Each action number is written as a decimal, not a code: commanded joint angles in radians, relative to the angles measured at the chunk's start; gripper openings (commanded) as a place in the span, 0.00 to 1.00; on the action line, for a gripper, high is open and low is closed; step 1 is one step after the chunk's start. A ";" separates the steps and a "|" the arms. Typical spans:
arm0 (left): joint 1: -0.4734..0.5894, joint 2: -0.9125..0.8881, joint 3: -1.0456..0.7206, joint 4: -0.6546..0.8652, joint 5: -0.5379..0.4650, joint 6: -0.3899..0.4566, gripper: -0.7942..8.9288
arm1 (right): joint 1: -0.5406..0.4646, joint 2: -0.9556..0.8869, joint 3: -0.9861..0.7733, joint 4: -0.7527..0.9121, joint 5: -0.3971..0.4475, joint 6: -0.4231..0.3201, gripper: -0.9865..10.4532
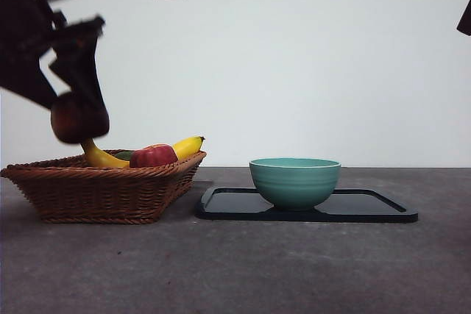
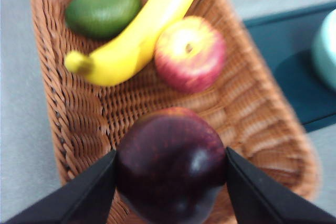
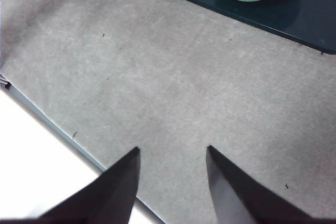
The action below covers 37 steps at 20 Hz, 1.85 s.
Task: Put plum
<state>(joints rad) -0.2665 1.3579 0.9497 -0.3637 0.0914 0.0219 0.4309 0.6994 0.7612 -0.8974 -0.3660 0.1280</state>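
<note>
Held in mid-air above the brown woven wicker basket (image 1: 103, 189): the dark maroon, glossy round plum (image 2: 170, 169), pinched on both sides by the black jaws of the left gripper (image 2: 170, 174). In the front view, plum (image 1: 79, 117) clear of the basket's rim, over its left part, under the dark left gripper (image 1: 77, 108) reaching down from the upper left corner.

Lying inside the basket: a curved yellow banana (image 2: 139, 32), a red and yellow apple (image 2: 190, 53) touching the banana's side, and a rounded green fruit (image 2: 102, 8) on the banana's far side from the apple. From the front, banana (image 1: 188, 146) and apple (image 1: 153, 156) showing just above the basket's rim.

Just beside the basket on the grey tabletop (image 1: 235, 270): a flat black rectangular tray (image 1: 375, 207), apart from the wicker wall. Standing upright on the tray, toward the basket end: a teal ceramic bowl (image 1: 294, 182).

Well apart from the basket, hanging over bare grey tabletop: the right gripper (image 3: 172, 153), jaws spread with nothing between them; seen from the front only as a black tip (image 1: 464, 18) at the upper right corner.
</note>
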 commanded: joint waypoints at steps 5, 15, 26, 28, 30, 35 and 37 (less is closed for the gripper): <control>0.005 0.177 0.008 0.117 0.002 0.050 0.34 | 0.005 0.003 0.005 0.011 0.000 -0.001 0.26; 0.002 0.251 0.008 0.176 0.002 0.072 0.34 | 0.005 0.005 0.005 0.039 0.007 0.003 0.26; -0.021 0.235 0.013 0.166 0.002 0.060 0.48 | 0.005 0.005 0.005 0.038 0.007 0.004 0.26; -0.022 0.206 0.021 0.155 0.002 0.059 0.48 | 0.005 0.005 0.005 0.036 0.007 0.003 0.26; -0.022 0.161 0.024 0.142 0.002 0.059 0.48 | 0.005 0.005 0.005 0.036 0.007 0.004 0.26; -0.027 -0.008 0.024 0.069 0.006 0.047 0.48 | 0.005 0.005 0.005 0.036 0.007 0.004 0.26; -0.036 -0.098 0.024 0.012 0.056 0.041 0.48 | 0.005 0.005 0.005 0.037 0.007 0.003 0.26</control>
<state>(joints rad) -0.2966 1.2606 0.9501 -0.3584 0.1390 0.0753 0.4309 0.6998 0.7612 -0.8696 -0.3626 0.1280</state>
